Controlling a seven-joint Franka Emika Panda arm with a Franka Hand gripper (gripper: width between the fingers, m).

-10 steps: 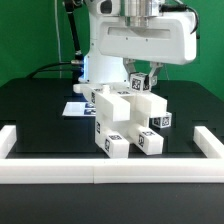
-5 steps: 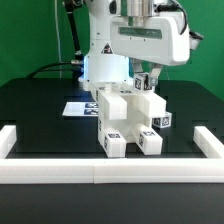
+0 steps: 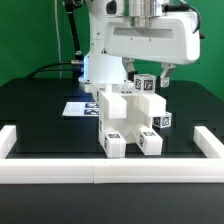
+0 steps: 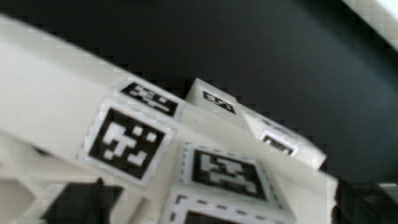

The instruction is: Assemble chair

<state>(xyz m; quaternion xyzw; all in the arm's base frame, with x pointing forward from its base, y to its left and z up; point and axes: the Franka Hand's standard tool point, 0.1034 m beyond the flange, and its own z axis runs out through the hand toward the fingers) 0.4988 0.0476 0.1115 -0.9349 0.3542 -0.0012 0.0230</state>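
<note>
Gripper (image 3: 149, 76) hangs with jaws spread wide either side of the top tagged block of the chair (image 3: 122, 115), which stands on the table (image 3: 40, 110) just behind the border rail (image 3: 60, 172), looking mostly built, final joints' seating unclear.

Chair (image 4: 178, 150) blurred and cropped in wrist view, jaws mostly out of frame (dark slivers only)
</note>
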